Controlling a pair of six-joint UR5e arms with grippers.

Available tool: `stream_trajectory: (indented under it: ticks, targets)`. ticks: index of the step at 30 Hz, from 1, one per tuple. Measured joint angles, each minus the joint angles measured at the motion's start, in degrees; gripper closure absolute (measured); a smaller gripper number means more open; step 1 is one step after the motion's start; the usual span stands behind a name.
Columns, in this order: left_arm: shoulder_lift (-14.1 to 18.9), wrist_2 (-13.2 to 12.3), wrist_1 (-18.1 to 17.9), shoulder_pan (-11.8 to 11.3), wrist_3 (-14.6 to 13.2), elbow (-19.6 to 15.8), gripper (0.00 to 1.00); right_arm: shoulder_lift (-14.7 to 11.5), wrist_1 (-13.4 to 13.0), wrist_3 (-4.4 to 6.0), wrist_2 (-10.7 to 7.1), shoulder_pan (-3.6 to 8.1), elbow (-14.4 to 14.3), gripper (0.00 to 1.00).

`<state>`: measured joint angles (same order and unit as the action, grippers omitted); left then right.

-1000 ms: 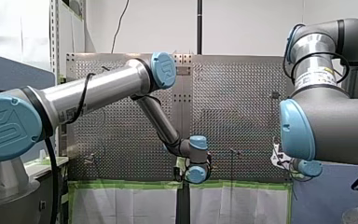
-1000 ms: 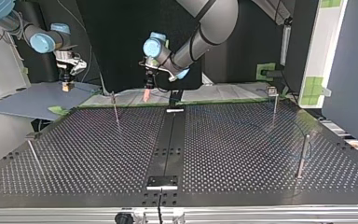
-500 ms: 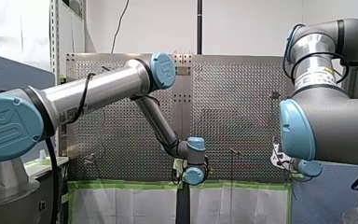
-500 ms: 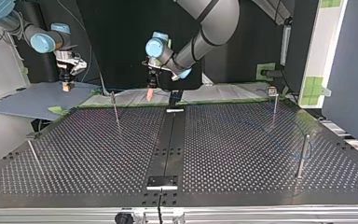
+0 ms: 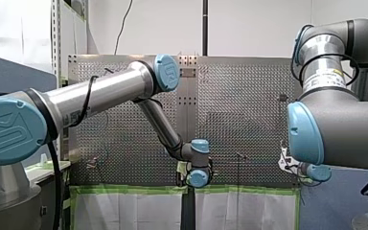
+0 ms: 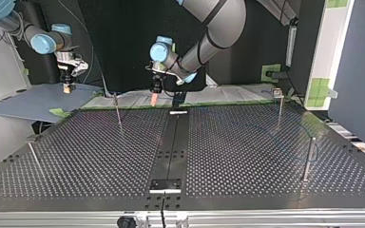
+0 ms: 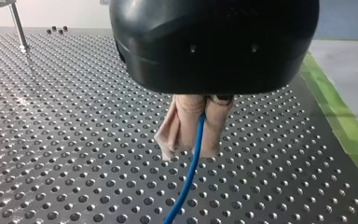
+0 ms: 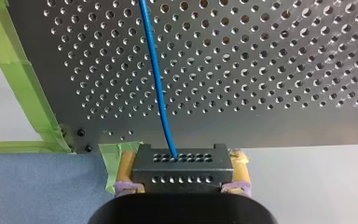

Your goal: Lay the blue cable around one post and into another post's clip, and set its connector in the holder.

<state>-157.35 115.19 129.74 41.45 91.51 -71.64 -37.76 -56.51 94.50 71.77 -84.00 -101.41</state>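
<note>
**Cable gripped at both ends**

Swinging wide round a post (image 6: 118,110) could, I judge, drag the blue cable (image 7: 186,186) through the left gripper (image 7: 191,150), pinched shut on it. It could also twist the connector (image 8: 182,170) clamped in the right gripper (image 8: 182,159), just off the table (image 6: 247,142) edge. Left arm outstretched, gripper pointing down over the table.

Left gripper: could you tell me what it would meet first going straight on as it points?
The left gripper would probably meet the table first; only the cable it pinches runs ahead. Depth is unclear.
</note>
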Motion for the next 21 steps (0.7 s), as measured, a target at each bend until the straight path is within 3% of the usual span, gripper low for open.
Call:
stream_trajectory:
  ticks: [21]
  targets:
    - [0.0,-0.9,0.1,-0.6,0.3,1.1,0.99,0.0,1.0,0.71,0.09,0.13,1.5,1.00]
